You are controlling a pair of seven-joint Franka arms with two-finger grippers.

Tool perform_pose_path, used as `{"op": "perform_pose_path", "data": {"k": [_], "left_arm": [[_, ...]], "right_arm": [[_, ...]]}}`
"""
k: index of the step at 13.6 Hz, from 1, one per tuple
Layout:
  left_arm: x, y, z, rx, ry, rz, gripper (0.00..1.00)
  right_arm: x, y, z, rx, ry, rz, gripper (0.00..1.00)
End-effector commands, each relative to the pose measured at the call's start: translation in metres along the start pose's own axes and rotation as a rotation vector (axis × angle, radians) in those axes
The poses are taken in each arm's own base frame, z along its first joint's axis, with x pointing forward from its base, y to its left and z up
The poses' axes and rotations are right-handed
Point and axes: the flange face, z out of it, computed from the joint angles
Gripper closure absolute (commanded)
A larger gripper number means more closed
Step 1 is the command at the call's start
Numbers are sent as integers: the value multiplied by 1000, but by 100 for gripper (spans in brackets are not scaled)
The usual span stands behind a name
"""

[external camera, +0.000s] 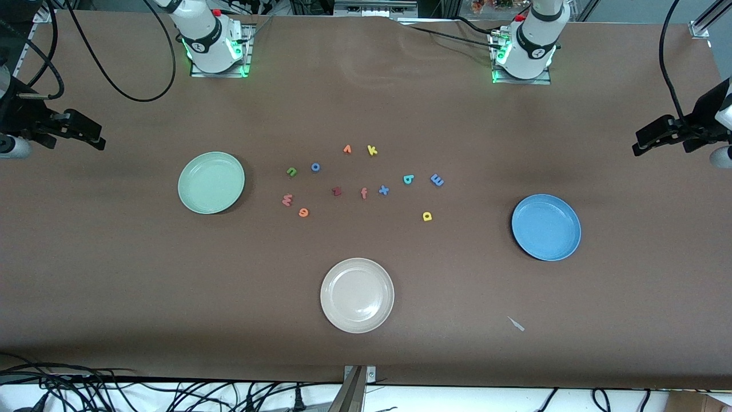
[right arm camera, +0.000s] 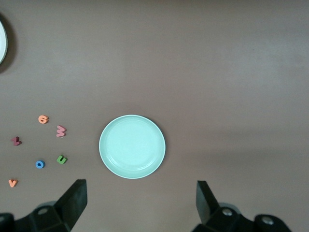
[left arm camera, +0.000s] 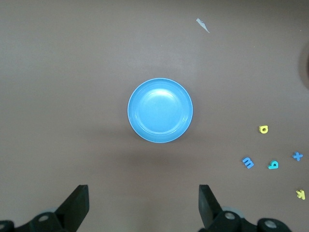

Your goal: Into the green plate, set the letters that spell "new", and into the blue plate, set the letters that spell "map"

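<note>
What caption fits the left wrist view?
Open left gripper high over the empty blue plate, foam letters scattered beside it.

Brown tabletop (external camera: 114,286) with plates and foam letters.
Green plate (external camera: 211,182), blue plate (external camera: 546,227) and cream-white plate (external camera: 357,294) ring the scattered letters (external camera: 363,193); a paper scrap (external camera: 516,324) lies nearest the camera.

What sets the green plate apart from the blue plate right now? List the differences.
The green plate is pale mint; the blue plate is bright blue. The green plate lies toward the right arm's end of the table, the blue plate toward the left arm's end. The blue plate sits nearer the front camera than the green plate. Both are round, shallow, about the same size, and hold no letters yet.
</note>
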Motion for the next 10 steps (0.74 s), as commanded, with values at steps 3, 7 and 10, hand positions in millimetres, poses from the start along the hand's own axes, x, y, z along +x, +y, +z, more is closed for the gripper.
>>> {"op": "perform_pose_path", "data": {"k": [3,7,10], "left_arm": [[0,-1,-4,-30,9,18,0],[1,-1,-3,-30,7,16,0],[1,-1,-3,-30,7,18,0]], "right_arm": [[-7,4,-3,-1,-8,-13,0],[-8,4,-4,-1,-14,-13,0],[-9,3,-5,-1,-14,-12,0]]}}
